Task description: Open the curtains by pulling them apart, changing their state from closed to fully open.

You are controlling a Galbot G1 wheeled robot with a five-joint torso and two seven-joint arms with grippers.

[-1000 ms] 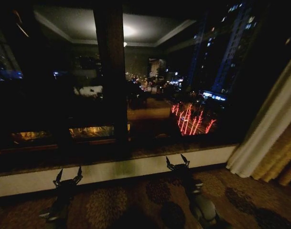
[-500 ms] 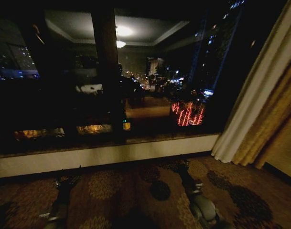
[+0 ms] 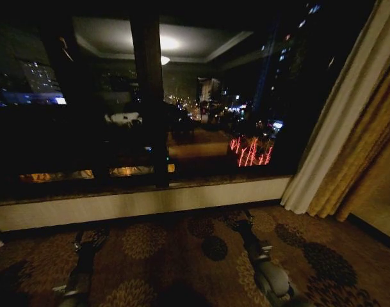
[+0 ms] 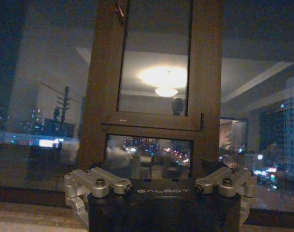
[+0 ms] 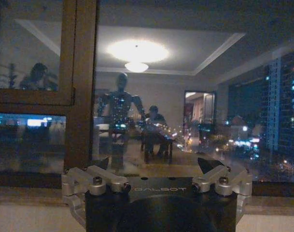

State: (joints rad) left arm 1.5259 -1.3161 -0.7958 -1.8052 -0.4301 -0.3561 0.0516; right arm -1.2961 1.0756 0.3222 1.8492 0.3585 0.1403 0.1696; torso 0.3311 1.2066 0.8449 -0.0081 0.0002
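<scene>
Hanging bunched at the right edge of the window (image 3: 182, 96), the sheer cream curtains (image 3: 335, 121) sit just beside the golden drapes (image 3: 367, 153), the cream ones right against the dark glass. Compared with a second ago the whole head view has swung, so the fabric now shows farther in and the sill (image 3: 137, 203) lies higher; that is the camera's shift. Both arms hang low over the patterned carpet (image 3: 201, 256): the left gripper (image 3: 91, 238) and right gripper (image 3: 241, 220) touch nothing. The wrist views add what the head view lacks: the left gripper (image 4: 160, 180) and right gripper (image 5: 156, 179) each have jaws spread wide and empty, facing the brown window frame (image 4: 108, 87), with "GALBOT" printed on each body.
</scene>
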